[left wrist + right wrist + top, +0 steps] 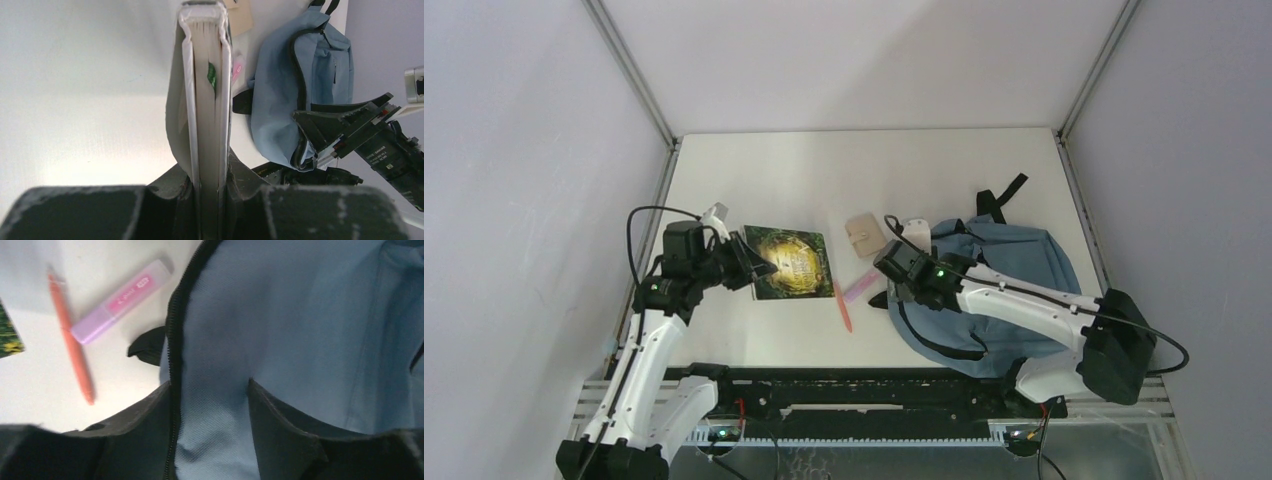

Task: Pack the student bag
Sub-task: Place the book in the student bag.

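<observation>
Now, left fingers clamping the book, right fingers closing on the student bag, I'd hold its mouth wide.

Lab cell: white panels, aluminium frame

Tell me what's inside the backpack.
Only pale blue fabric shows beyond the backpack's black zipper, where the right tool is closing on the edge. Any contents are covered by it.
</observation>
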Tool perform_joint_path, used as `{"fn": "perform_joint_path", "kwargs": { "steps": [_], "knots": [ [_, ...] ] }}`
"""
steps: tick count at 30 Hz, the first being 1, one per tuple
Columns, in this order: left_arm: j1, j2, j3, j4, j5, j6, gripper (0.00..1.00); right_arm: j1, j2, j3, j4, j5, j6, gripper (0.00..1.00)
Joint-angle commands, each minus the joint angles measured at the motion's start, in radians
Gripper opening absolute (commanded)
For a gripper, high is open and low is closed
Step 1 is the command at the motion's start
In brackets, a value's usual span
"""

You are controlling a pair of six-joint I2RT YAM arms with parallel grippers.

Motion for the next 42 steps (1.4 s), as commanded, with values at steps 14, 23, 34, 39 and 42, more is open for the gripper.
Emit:
{"fn": "perform_joint_path", "kwargs": {
  "steps": [14, 23, 34, 39, 42],
  "knots": [
    [-0.025, -0.023, 0.019, 0.144, 0.146, -0.062, 0.00, -0.044, -0.282, 0.049, -0.096, 0.067, -0.011, 0.13],
    [-0.354, 0.000, 0.020, 0.386, 0.021, -0.339, 0.00, -0.272, -0.438, -0.036, 0.008, -0.176, -0.043, 0.00],
    [-0.598, 0.329, 0.063, 0.648, -0.077, -0.441, 0.00, -0.304, -0.473, -0.041, 0.001, -0.215, -0.047, 0.00],
    [-0.650, 0.473, 0.129, 0.705, -0.098, -0.451, 0.00, -0.307, -0.524, -0.041, -0.004, -0.246, -0.050, 0.00],
    [-0.677, 0.559, 0.163, 0.786, -0.037, -0.489, 0.00, -0.310, -0.540, -0.041, 0.000, -0.270, -0.059, 0.00]
  ]
}}
